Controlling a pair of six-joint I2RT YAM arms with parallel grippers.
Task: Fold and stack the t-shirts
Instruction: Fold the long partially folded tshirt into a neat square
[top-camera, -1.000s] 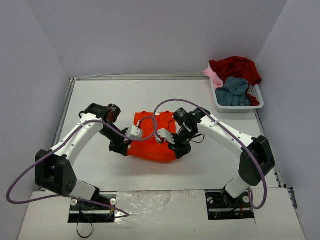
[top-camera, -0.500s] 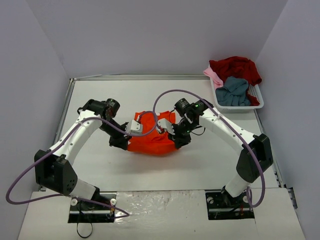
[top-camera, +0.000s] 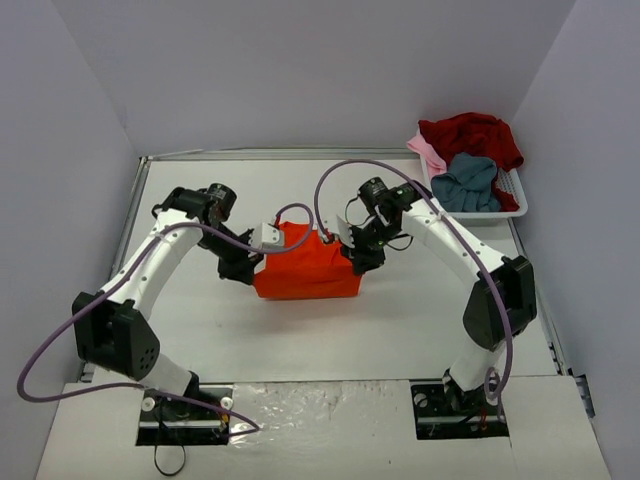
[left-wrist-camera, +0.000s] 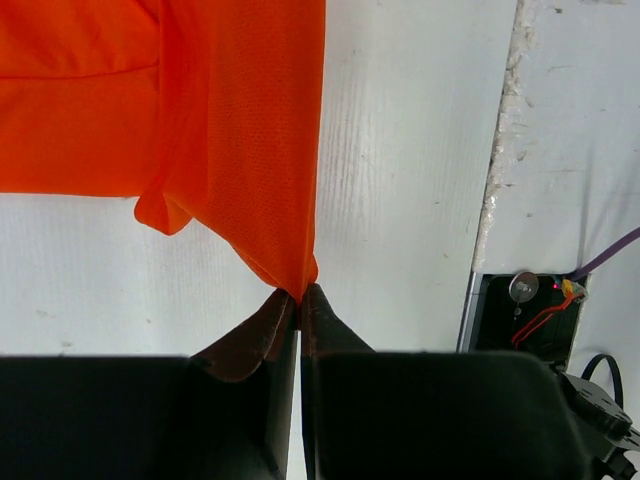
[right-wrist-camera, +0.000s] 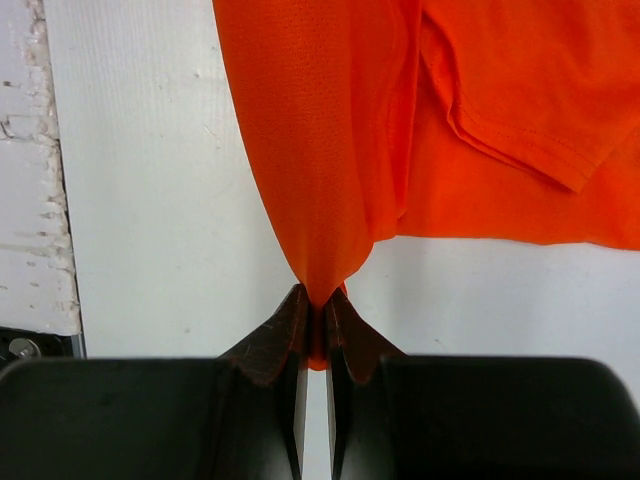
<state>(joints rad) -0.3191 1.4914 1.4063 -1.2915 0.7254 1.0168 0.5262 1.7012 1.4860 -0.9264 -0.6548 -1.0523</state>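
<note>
My left claw (left-wrist-camera: 300, 293) pinched tight on corner of orange-red t-shirt (top-camera: 305, 272). My right claw (right-wrist-camera: 318, 302) likewise clamped on opposite corner. Shirt spans between both claws, cloth running forward from fingertips, rest on white desk (top-camera: 200, 325). Other t-shirts (top-camera: 470, 160) heaped in basket (top-camera: 514, 196), well apart, beyond my right claw.

Top external: fixed, high behind the arm bases (top-camera: 185, 405) at frame bottom; looks down and forward over the whole table (top-camera: 200, 330); far.
Left wrist: just behind left gripper (left-wrist-camera: 300, 298), lower centre; faces the table; very near.
Right wrist: same, right gripper (right-wrist-camera: 318, 305).
Shared by all: orange-red t-shirt (top-camera: 305, 275) and the white table around it.
</note>
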